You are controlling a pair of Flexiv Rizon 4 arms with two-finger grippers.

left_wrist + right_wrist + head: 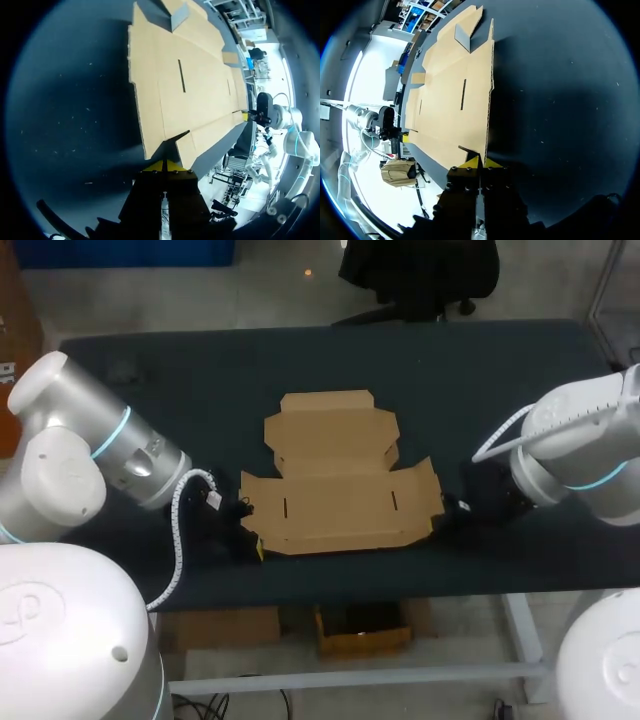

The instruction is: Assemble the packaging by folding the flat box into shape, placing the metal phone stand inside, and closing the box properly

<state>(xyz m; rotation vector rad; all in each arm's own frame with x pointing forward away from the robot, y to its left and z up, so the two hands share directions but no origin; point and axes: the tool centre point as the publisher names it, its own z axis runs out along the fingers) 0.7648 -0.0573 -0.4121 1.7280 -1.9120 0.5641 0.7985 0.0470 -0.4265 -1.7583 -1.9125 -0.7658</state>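
Both jaws are shut and empty at the near corners of the flat cardboard box (340, 490) (one at each end) lying mid-worktop (150, 370), where an uneven lift might tear or drop it.

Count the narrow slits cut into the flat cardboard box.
2. Both are in the wide near panel of the flat box: one slit toward my left arm's side, the other slit toward my right arm's. No others show.
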